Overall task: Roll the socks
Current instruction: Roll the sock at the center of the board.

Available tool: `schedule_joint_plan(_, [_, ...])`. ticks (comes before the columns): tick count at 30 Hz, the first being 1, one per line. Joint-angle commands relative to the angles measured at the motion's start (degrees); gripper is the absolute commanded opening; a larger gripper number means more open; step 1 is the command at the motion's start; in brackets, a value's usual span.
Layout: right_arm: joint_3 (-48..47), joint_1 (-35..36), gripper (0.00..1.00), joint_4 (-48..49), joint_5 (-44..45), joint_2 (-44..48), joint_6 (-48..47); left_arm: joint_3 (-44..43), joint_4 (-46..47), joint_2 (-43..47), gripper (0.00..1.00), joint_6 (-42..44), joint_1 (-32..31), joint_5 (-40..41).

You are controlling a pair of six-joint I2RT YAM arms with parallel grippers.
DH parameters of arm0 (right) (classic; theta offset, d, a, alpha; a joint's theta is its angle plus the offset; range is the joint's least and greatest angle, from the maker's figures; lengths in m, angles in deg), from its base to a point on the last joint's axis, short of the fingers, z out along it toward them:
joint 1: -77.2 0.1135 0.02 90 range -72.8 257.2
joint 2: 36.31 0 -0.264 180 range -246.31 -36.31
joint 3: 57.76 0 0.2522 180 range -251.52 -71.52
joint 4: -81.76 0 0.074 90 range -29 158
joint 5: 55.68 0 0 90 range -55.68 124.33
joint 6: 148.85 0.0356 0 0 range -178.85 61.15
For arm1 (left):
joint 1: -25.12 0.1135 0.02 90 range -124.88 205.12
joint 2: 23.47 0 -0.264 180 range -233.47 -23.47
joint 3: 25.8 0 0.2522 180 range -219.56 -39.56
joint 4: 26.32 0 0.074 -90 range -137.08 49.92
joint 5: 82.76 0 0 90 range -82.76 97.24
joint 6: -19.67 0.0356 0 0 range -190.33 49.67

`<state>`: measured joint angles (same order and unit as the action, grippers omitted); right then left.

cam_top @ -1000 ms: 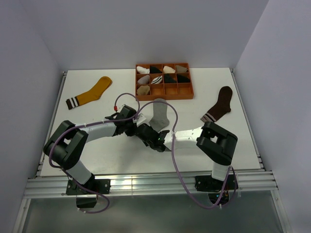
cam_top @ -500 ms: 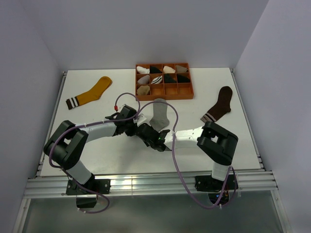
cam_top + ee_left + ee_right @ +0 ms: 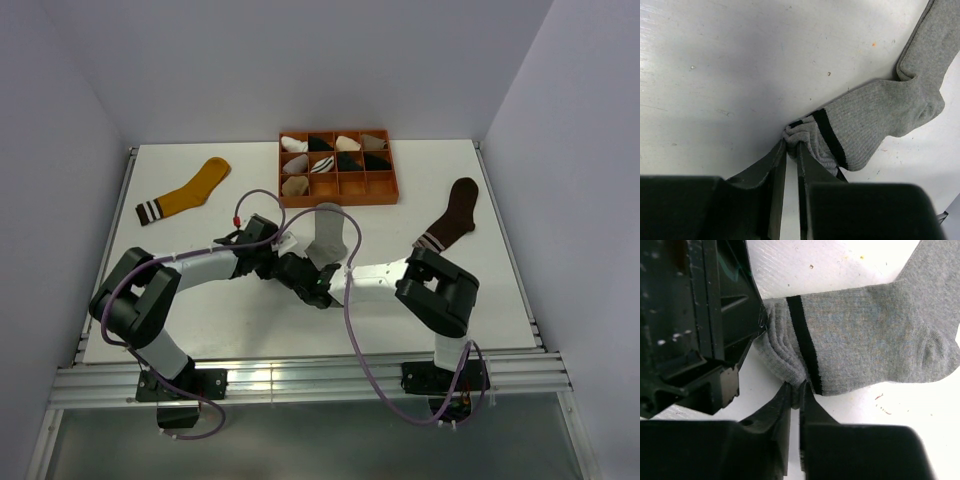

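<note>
1. Your mustard-yellow sock [image 3: 188, 192] lies flat at the upper left.
2. Your left gripper [image 3: 791, 146] pinches the striped cuff of the grey sock [image 3: 328, 232] at centre frame.
3. Your right gripper [image 3: 795, 390] is clamped on that same cuff.
4. Your dark brown sock [image 3: 455, 215] lies at the right.

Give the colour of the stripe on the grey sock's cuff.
Black stripe on the grey sock; clearest in right wrist view.

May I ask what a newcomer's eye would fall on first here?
The left gripper and right gripper both pinch the striped cuff of the grey sock, centre. A yellow sock lies far left, a brown sock right, and an orange tray of bundles sits at the back.
</note>
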<state>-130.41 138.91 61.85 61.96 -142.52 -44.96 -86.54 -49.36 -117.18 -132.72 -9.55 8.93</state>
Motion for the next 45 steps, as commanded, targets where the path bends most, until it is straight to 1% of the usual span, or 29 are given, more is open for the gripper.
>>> schedule_joint_plan(1, [1.06,-0.63,0.06,-9.84,-6.18,-6.02,0.08,0.75,-6.37,-2.27,0.18,2.63,-1.97,4.02])
schedule_joint_plan(3, [0.89,-0.89,0.0,-10.89,-9.78,-5.15,-0.26,0.84,-6.63,-1.13,0.18,2.36,-1.97,4.19])
schedule_joint_plan(4, [0.54,-1.15,0.0,-11.25,-11.97,-4.62,-0.35,0.84,-6.72,-0.6,0.18,1.93,-1.97,4.46])
schedule_joint_plan(5, [0.62,-1.42,0.0,-11.25,-17.91,-3.31,-0.35,1.01,-6.89,0.1,0.2,1.83,-1.97,4.63])
schedule_joint_plan(6, [0.62,-2.55,0.0,-11.16,-21.01,-2.51,-0.09,1.19,-7.15,1.76,0.21,1.66,-1.97,5.5])
schedule_joint_plan(7, [0.71,-3.26,0.0,-10.9,-23.83,-1.03,0.34,1.45,-7.33,2.65,0.24,1.14,-1.97,5.95])
schedule_joint_plan(8, [0.8,-4.14,0.0,-10.64,-30.91,-0.32,1.31,1.63,-7.51,3.79,0.27,0.96,-1.97,6.47])
schedule_joint_plan(11, [0.8,-7.83,0.0,-9.14,-39.3,1.36,3.94,2.51,-8.3,7.74,0.36,-0.18,-1.97,8.58])
schedule_joint_plan(12, [0.8,-9.66,0.0,-8.79,-45.07,1.36,4.65,2.94,-8.3,9.58,0.39,-0.19,-1.97,8.76])
schedule_joint_plan(13, [0.8,-10.55,0.0,-7.74,-47.39,1.36,5.44,3.12,-8.56,10.38,0.43,-0.54,-1.97,8.94])
schedule_joint_plan(14, [1.23,-13.35,0.0,-5.47,-53.85,0.84,9.1,3.65,-8.74,12.39,0.48,-0.8,-1.97,8.85])
schedule_joint_plan(15, [1.24,-13.37,0.0,-5.45,-53.92,0.83,9.14,3.65,-8.74,13.11,0.48,-0.8,-1.97,8.85])
schedule_joint_plan(16, [2.02,-15.37,0.0,-3.19,-57.57,0.22,10.27,4.35,-8.91,13.9,0.5,-1.24,-1.97,8.77])
schedule_joint_plan(18, [2.99,-17.49,0.0,-0.8,-61.63,-0.66,13.07,5.23,-9.09,16.09,0.52,-1.85,-1.97,8.77])
schedule_joint_plan(19, [3.6,-18.37,0.0,0.17,-65.39,-1.27,13.79,6.28,-9.18,16.8,0.54,-2.55,-1.97,8.77])
schedule_joint_plan(23, [5.28,-21.89,0.0,5.96,-73.4,-5.05,18.18,9.71,-7.34,20.49,0.59,-3.96,-1.97,8.33])
schedule_joint_plan(25, [5.81,-23.48,0.0,8.87,-75.27,-6.02,20.38,11.99,-4.71,21.73,0.6,-4.32,-2.06,7.01])
schedule_joint_plan(32, [5.8,-25.94,0.01,9.84,-76.94,-9.01,22.58,14.29,0.84,20.24,0.6,-5.72,-3.2,4.81])
schedule_joint_plan(41, [5.37,-26.38,0.01,9.84,-76.77,-10.33,22.67,14.55,4.0,19.53,0.58,-7.39,-3.82,6.04])
schedule_joint_plan(45, [5.19,-26.38,0.01,10.11,-76.33,-10.5,22.93,13.41,3.13,16.47,0.56,-7.48,-3.91,5.95])
